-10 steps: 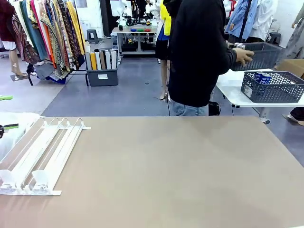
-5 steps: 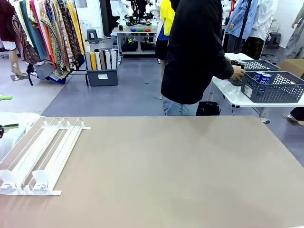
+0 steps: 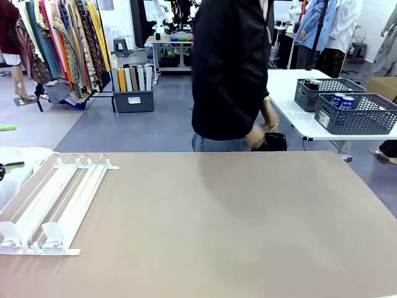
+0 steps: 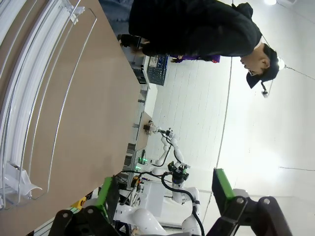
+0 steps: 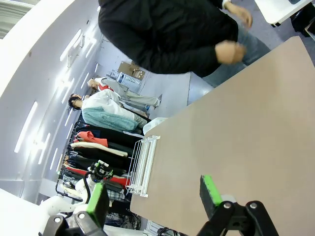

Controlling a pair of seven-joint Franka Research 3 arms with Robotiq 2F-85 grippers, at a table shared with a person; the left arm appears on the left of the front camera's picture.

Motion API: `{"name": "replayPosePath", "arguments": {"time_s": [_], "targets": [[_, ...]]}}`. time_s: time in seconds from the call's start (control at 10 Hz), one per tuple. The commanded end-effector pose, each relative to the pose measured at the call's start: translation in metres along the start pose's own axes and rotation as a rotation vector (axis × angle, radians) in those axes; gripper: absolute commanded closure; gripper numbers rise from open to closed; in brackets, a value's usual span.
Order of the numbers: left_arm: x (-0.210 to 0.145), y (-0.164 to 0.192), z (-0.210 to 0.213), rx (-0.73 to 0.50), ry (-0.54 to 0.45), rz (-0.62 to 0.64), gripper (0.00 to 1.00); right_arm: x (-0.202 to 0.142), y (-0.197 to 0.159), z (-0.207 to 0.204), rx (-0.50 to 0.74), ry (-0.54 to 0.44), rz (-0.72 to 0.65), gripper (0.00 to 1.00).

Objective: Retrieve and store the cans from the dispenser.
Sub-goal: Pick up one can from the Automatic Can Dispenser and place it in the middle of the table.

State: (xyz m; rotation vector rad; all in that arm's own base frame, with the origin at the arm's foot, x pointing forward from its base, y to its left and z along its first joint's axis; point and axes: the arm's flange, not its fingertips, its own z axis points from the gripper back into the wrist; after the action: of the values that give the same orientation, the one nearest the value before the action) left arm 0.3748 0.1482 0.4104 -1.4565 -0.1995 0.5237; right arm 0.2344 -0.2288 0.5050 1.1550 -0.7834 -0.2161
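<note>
Both tools, left tool (image 4: 162, 196) and right tool (image 5: 153, 197), gape wide and empty; beyond them the person (image 3: 231, 68) has stepped back from the baskets (image 3: 356, 113), the dispenser still bare, so nothing to retrieve yet

- 1 dispenser (image 3: 53, 202) sitting on 1 table (image 3: 236, 230)
- 2 grey baskets (image 3: 356, 113) showing at back
- 2 blue cans (image 3: 342, 100) visible
- 1 person (image 3: 232, 71) standing
</note>
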Motion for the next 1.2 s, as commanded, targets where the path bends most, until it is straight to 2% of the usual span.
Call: {"name": "replayPosePath", "arguments": {"time_s": [0.0,1.1], "targets": [[-0.0025,-0.0027,0.0028,0.016,0.001,0.004,0.0,0.0032,0.0009,-0.0017,0.02,-0.021,0.023,0.0],[-0.0025,-0.0027,0.0028,0.016,0.001,0.004,0.0,0.0032,0.0009,-0.0017,0.02,-0.021,0.023,0.0]]}}
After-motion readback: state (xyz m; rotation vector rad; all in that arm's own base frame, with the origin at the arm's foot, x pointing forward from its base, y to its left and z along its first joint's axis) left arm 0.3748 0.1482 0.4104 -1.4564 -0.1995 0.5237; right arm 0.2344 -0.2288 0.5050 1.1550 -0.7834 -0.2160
